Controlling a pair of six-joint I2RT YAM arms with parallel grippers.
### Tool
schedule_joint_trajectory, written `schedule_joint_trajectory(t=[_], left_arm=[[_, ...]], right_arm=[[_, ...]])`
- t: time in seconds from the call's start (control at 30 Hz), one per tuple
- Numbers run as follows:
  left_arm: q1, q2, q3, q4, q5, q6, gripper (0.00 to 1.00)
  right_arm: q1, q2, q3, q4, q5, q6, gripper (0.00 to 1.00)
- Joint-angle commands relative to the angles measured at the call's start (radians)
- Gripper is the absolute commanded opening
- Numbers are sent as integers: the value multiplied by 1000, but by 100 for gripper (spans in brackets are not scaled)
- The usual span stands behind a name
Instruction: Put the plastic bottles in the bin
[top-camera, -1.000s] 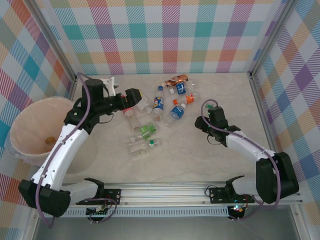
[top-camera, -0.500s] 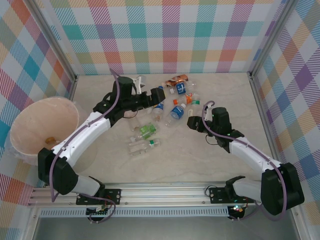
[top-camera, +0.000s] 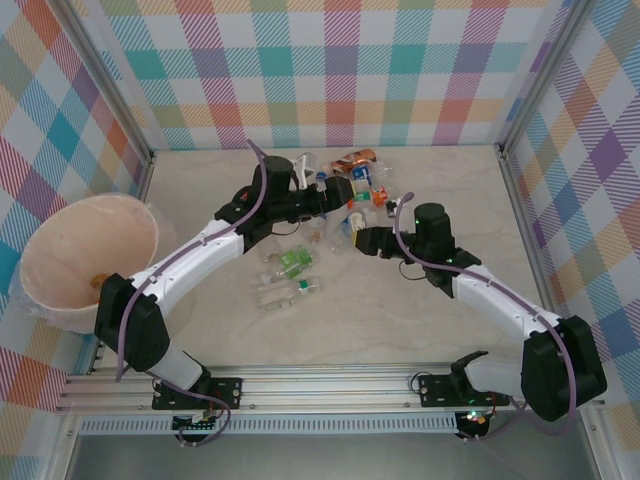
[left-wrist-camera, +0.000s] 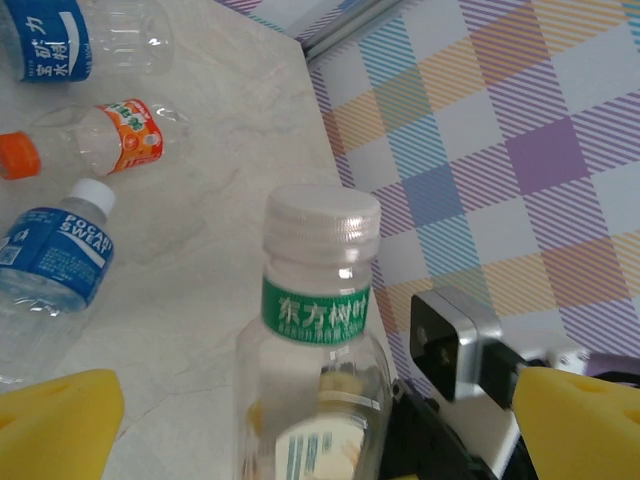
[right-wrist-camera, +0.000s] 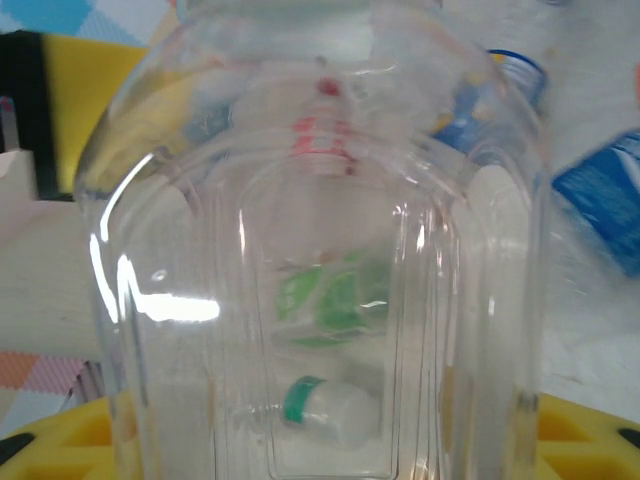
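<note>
The right gripper (right-wrist-camera: 320, 435) pinches a clear bottle (right-wrist-camera: 320, 250) toward the table's (top-camera: 420, 320) far edge. The left gripper (left-wrist-camera: 320, 410) is spread around a green-banded bottle (left-wrist-camera: 318, 320). They are likely light, slick and crushable, so take the body gently. The bin (top-camera: 80, 240) sits beyond the left edge.

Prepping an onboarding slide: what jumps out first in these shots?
The left arm and right arm meet over the scattered bottles at the far middle of the table. The right claw grips a clear bottle close up to its camera. The open left claw straddles a green-labelled bottle, possibly the same one. The big pale bin sits at the left edge.
</note>
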Motion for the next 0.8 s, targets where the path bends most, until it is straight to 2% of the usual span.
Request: schedule_joint_trajectory(t=[0.0,0.07,0.2,0.43,0.67,0.7,0.77], left_arm=[[-12,55,64,28,-2,12,97],[-13,71,81,9,1,39,93],[-13,74,100,-39,-61,74,86],[-18,90,113,-70,-81,113,56],[-19,73,102,-72,-53,135,38],[-19,69,99,-72,-52,140,37],[-19,63,97,-86,-71,151,36]], right_arm=[[35,25,71,16,-71,-52,27],[49,34,87,0,-80,-65,28],[64,43,101,-15,-103,-79,28],[76,76,143,-46,-147,-91,27],[81,91,164,-60,-133,-72,28],[80,94,166,-66,-133,-72,28],[80,95,168,-68,-132,-67,38]])
